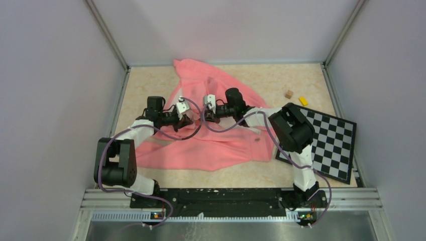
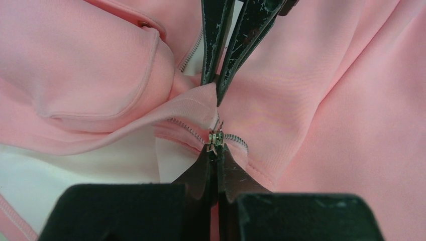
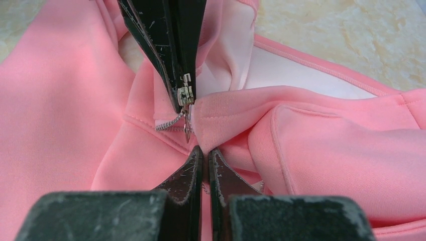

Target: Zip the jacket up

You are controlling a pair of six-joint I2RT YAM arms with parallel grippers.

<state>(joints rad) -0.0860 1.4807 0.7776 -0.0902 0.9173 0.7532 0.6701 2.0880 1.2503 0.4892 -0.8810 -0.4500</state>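
**Both arms pinched at the jacket's zipper end**

From above, the jacket point(image 1: 221, 145) lies crumpled across the middle of the desk point(image 1: 281, 80). The wrists of both arms cover the spot where they meet, so the zipper cannot be seen in that view. The wrist cameras show it. The left fingers point(image 2: 208, 165) are closed on the small metal zipper slider point(image 2: 214, 138). Only a short run of zipper teeth point(image 2: 187, 129) shows before folds of fabric hide the rest. The right fingers point(image 3: 195, 163) are pressed together on a fold of the pink hem just beside the slider, tip to tip with the left ones. Pale lining point(image 2: 75, 175) shows in the open front. A stitched panel point(image 3: 331, 145) beside the hem may be a pocket; I cannot tell. To the right of the jacket, a checkerboard point(image 1: 326, 140) is partly hidden by the right arm. A brown block point(image 1: 289, 94) and a yellow block point(image 1: 303, 101) lie near it.
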